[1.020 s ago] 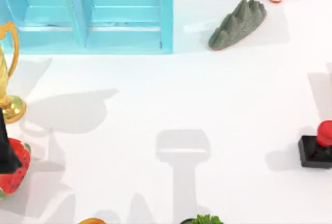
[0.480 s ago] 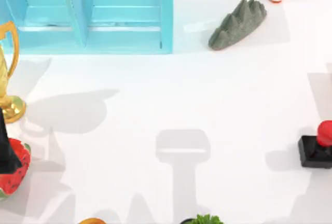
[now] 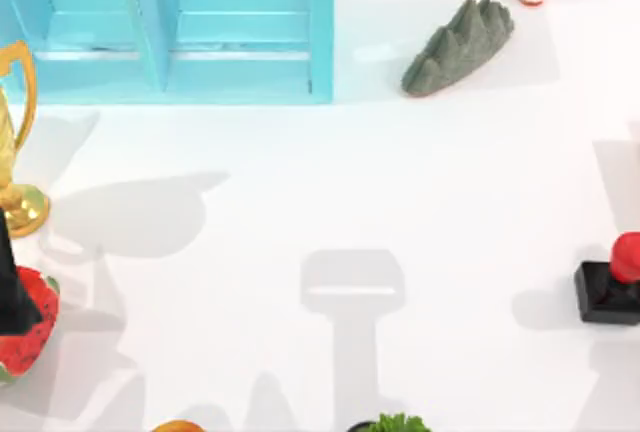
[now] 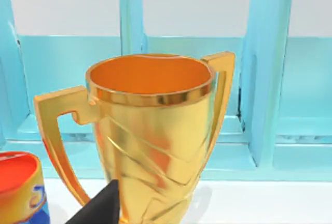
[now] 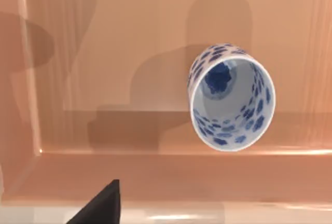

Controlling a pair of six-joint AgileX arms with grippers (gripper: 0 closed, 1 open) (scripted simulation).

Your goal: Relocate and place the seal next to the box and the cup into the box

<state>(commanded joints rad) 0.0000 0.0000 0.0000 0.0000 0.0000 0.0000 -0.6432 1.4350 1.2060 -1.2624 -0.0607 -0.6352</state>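
The cup (image 5: 232, 97) already stands inside the box (image 5: 155, 172), so that step looks done; the seal (image 3: 612, 287) stands at the table's right edge, apparently well apart from the box, and needs grasping next. I cannot tell either gripper's opening. Nothing has shifted since the earlier frames.

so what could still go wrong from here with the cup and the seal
The cup already stands upright in the box, but a careless pull-out of the right arm might knock it. The seal sits at the table's right edge, half out of the top view; a sloppy grasp on its round red knob could slip or push it off. The trophy stands close to the left wrist and might get bumped.
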